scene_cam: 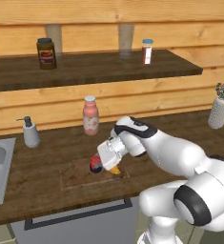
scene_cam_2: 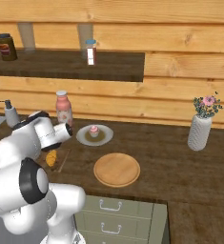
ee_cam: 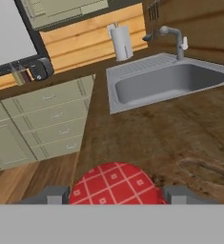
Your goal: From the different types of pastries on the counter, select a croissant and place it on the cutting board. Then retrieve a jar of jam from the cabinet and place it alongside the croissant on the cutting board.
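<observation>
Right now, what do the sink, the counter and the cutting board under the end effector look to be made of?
The sink looks like brushed steel: grey and matte, with a ribbed drainboard. The counter looks like dark stained wood with grain streaks and little sheen. The cutting board seems wooden too, in a slightly redder brown; its finish is too blurred to tell. All is rendered, so these are appearances only.

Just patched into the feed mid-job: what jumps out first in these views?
The white arm bends low over the cutting board, its gripper holding a red-lidded jam jar beside the orange croissant. Behind, a pink bottle stands on the counter, and a cupcake sits on a plate.
</observation>
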Tool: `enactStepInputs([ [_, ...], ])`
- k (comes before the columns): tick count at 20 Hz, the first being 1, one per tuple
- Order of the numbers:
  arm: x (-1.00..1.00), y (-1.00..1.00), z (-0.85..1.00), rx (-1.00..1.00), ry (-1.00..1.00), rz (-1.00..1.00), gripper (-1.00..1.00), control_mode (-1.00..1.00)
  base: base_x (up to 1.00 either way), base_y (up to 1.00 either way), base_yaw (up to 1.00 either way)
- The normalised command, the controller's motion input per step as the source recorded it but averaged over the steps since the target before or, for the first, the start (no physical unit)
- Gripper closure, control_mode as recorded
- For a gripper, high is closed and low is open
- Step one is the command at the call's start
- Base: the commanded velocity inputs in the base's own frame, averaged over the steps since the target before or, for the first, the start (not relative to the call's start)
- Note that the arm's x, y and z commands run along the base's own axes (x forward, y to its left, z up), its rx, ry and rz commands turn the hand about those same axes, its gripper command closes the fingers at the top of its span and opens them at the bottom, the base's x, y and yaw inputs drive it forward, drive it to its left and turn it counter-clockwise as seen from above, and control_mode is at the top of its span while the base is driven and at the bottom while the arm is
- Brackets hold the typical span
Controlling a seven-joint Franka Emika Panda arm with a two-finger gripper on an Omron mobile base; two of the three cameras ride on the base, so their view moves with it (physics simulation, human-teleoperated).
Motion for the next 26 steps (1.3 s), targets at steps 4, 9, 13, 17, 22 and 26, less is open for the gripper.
enactStepInputs([
  [4, 0.03, 0.00, -0.18, -0.01, 0.00, 0.00, 1.00, -1.00, 0.00, 0.00, 0.00],
  [9, 0.16, 0.02, -0.31, 0.00, 0.00, 0.00, 1.00, -1.00, 0.00, 0.00, 0.00],
  [13, 0.30, 0.00, -0.22, 0.00, 0.00, 0.00, 1.00, -1.00, 0.00, 0.00, 0.00],
  [17, 0.30, 0.00, -0.20, 0.00, 0.00, 0.00, 1.00, -1.00, 0.00, 0.00, 0.00],
  [22, 0.38, 0.01, -0.20, 0.00, 0.00, 0.00, 1.00, -1.00, 0.00, 0.00, 0.00],
  [26, 0.19, 0.14, -0.36, 0.00, 0.00, 0.00, 1.00, -1.00, 0.00, 0.00, 0.00],
])
